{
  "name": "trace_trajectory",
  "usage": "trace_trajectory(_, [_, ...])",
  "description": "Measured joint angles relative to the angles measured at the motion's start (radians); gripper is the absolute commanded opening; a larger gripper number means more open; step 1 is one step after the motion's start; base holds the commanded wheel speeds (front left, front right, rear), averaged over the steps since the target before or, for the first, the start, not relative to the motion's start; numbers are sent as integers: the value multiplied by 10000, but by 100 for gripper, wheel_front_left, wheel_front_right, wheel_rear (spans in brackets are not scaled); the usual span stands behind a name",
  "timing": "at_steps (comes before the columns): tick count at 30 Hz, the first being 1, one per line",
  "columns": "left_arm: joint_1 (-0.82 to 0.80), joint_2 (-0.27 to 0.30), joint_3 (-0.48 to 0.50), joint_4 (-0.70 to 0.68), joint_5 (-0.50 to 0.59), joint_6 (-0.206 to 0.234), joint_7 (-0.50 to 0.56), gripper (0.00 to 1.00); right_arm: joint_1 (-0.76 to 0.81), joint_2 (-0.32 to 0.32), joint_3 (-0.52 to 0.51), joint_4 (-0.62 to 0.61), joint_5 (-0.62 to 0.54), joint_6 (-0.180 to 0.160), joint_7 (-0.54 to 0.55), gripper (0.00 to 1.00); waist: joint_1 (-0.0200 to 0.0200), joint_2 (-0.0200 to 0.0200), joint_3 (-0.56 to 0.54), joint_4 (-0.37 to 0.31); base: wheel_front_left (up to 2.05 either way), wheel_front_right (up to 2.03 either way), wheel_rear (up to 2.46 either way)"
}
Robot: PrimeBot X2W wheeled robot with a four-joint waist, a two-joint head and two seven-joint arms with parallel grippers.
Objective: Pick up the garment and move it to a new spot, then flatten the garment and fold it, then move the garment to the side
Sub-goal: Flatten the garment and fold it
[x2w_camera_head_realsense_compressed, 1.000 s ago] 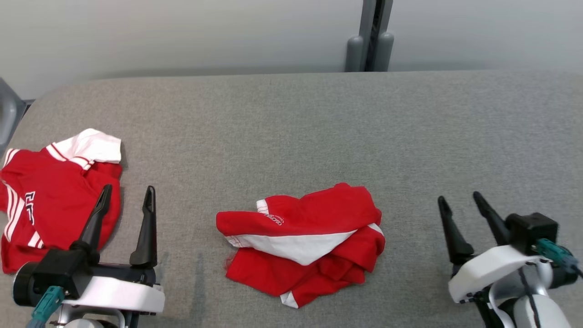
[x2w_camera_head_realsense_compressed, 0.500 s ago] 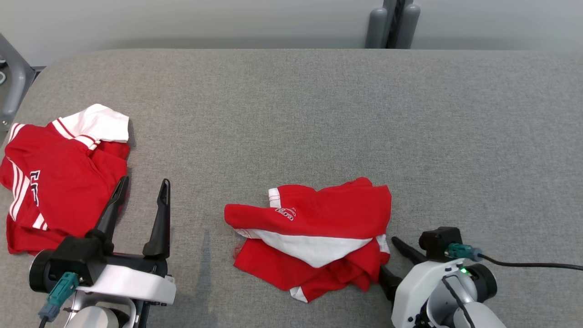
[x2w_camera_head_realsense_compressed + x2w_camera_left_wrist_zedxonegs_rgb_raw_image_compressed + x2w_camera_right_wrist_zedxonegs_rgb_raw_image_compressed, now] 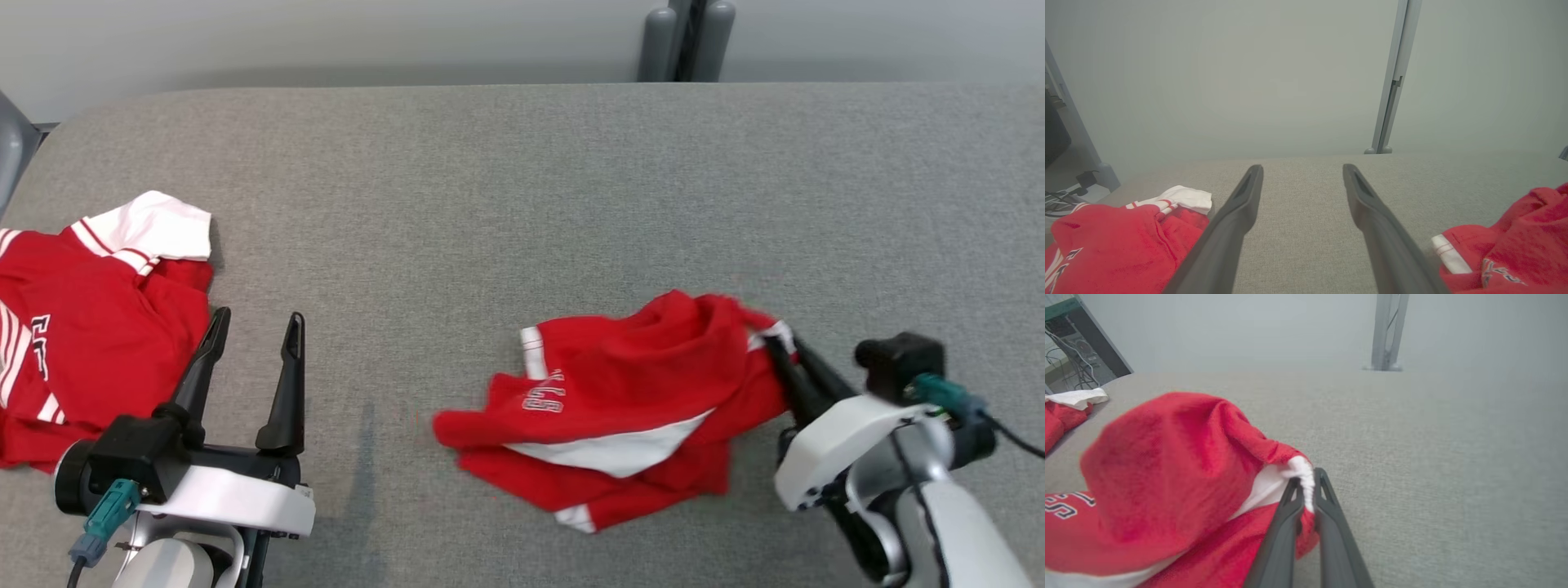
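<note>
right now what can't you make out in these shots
- Left shirt: head view, cut off by the left edge.
- Garment lettering: head view, too small and creased to read.
- Garment, right wrist view: blurred, its type unclear.
- Right claw: its fingers hide how much cloth is pinched.

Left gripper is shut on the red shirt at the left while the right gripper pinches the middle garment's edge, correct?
Not quite. The left gripper is open and holds nothing, as the left wrist view shows. The right gripper does pinch the edge of the middle garment.
</note>
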Motion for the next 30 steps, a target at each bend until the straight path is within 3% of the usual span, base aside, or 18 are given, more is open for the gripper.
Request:
trace_trajectory(5, [-58, -21, 2, 71, -10, -125, -31, 100, 138, -203, -750, -1480, -725, 0, 546, 0, 0, 0, 65, -158, 0, 0, 0])
trace_trajectory(8, [-127, -29, -12, 130, -10, -182, -35, 100, 449, -226, -1039, -1756, -1055, 0, 1007, 0, 0, 0, 116, -210, 0, 0, 0])
trace_trajectory(12, [-231, -71, -58, 251, -12, -265, -48, 100, 828, -236, -1267, -1030, -1319, 0, 1271, 0, 0, 0, 189, -240, 0, 0, 0])
trace_trajectory(17, [-308, -113, -157, 399, -13, -355, -75, 100, 704, -138, -1639, 476, -1513, 0, 516, 0, 0, 0, 219, -262, 0, 0, 0])
trace_trajectory(18, [-310, -111, -176, 412, -13, -401, -75, 100, 639, -109, -1641, 750, -1549, 0, 472, 34, 0, 0, 214, -267, 0, 0, 0])
trace_trajectory(19, [-312, -109, -198, 433, -13, -424, -75, 100, 572, -56, -1664, 970, -1507, 0, 313, 60, 0, 0, 211, -271, 0, 0, 0])
trace_trajectory(20, [-313, -111, -217, 453, -13, -426, -75, 100, 507, -13, -1684, 1166, -1467, 0, 180, 100, 0, 0, 202, -279, 0, 0, 0])
trace_trajectory(25, [-335, -102, -278, 537, -13, -428, -75, 100, 381, 86, -1956, 1559, -1379, 0, -324, 100, 0, -1, 79, -300, 0, 0, 0])
trace_trajectory(30, [-294, -88, -284, 546, -25, -372, -73, 100, 918, 194, -1929, 629, -1331, 0, -518, 100, 0, 0, -131, -309, 0, 0, 0])
